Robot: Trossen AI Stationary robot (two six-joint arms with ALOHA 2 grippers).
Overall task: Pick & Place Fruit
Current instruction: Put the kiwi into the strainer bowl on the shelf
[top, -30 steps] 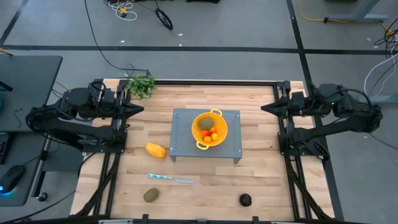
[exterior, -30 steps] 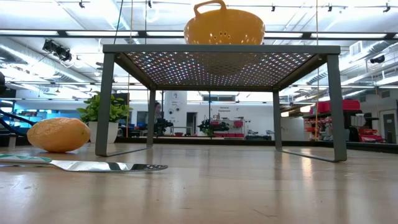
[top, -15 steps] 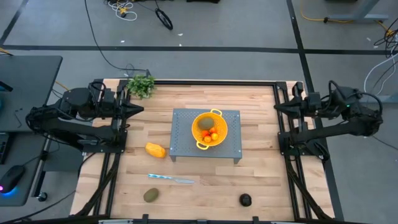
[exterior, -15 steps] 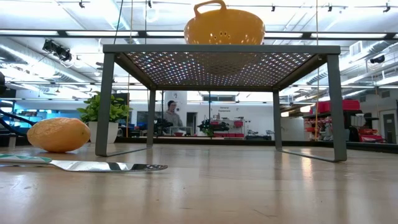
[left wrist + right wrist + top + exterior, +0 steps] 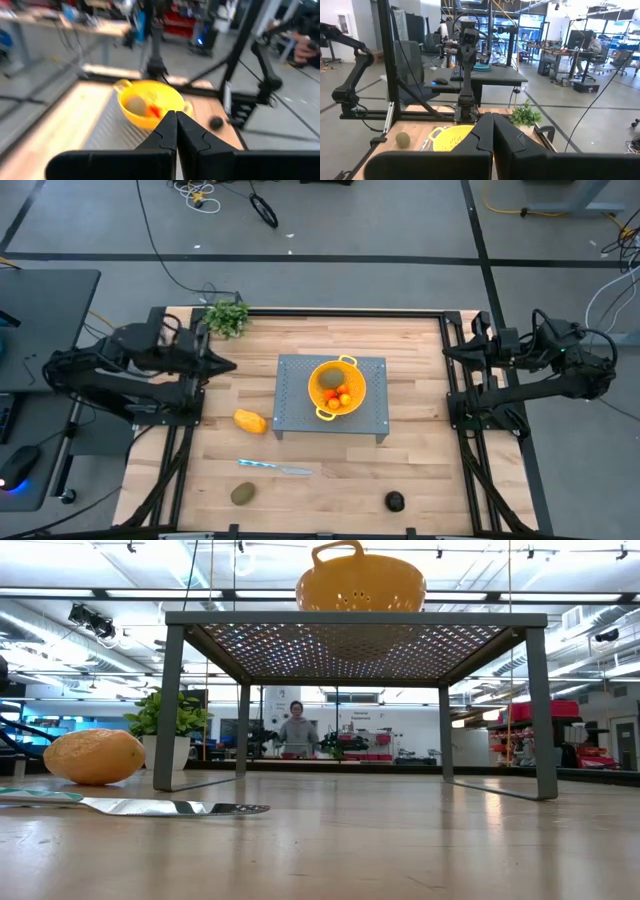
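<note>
Three pieces of fruit lie loose on the wooden table (image 5: 410, 460): the yellow-orange oblong (image 5: 250, 421) just beside the grey perforated stand (image 5: 371, 415), a brownish-green oval (image 5: 242, 494) near the front edge beyond the silvery knife (image 5: 275, 468), and the small blackish round one (image 5: 395, 501) towards the front right; the yellow colander (image 5: 337, 388) sits on top of the stand, presumably as the goal, since it already holds the other brownish-green oval (image 5: 331, 379) and a few tiny orange-red balls (image 5: 341, 398).

Neither arm carries anything; the left gripper (image 5: 230, 364) hangs over the table's left side, pointing inward at the stand, its fingers pressed together; the right gripper (image 5: 449, 352) waits at the right edge, likewise closed and empty. Judging by where it points, the left arm seems better placed for the oblong, which is the nearest loose piece; its jaws would have to part first. A leafy green bunch (image 5: 227, 316) stands at the back left corner, out of the way.
</note>
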